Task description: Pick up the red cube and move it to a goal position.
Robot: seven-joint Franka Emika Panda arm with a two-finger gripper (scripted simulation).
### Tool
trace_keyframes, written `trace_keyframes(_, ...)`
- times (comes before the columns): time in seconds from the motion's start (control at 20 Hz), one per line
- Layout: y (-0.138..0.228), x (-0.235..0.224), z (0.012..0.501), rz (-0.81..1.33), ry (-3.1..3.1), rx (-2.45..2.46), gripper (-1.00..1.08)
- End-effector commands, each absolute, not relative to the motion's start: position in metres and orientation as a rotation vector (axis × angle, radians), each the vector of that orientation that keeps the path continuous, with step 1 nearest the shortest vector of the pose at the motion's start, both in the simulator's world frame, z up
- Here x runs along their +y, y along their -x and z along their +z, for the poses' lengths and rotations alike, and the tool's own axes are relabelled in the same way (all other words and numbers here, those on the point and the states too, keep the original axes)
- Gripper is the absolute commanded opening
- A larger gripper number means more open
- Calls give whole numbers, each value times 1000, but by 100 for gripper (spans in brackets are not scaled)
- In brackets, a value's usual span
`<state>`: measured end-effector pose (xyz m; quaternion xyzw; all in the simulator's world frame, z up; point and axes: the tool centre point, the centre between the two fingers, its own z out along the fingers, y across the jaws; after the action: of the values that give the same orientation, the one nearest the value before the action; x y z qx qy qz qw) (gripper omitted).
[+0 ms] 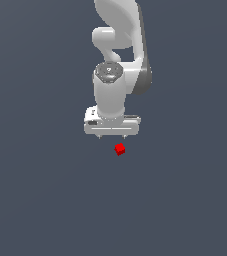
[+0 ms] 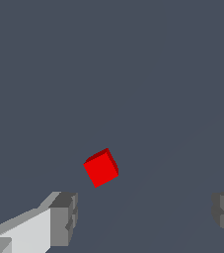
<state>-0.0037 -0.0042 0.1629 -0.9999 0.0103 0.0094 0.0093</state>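
Observation:
The red cube [image 1: 119,149] is a tiny bright red block on the dark grey floor, turned at an angle. My white gripper [image 1: 112,136] hangs just above and behind it in the exterior view, pointing down, with only the fingertip ends showing under the hand. In the wrist view the cube [image 2: 101,168] lies beyond the two grey fingertips [image 2: 64,220], apart from both, and nearer to the one with the white finger body. The jaws stand wide apart and hold nothing.
The floor [image 1: 45,200] is a plain dark grey surface all round. The white arm [image 1: 117,45] rises behind the gripper in the exterior view. No goal marker shows in either view.

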Motion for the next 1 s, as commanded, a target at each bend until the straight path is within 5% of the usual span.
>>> trace_keyframes(0.0, 4, -4, 163, 29, 3123, 32, 100)
trace_keyframes(0.95, 17, 24, 70, 10, 3097, -468, 100)
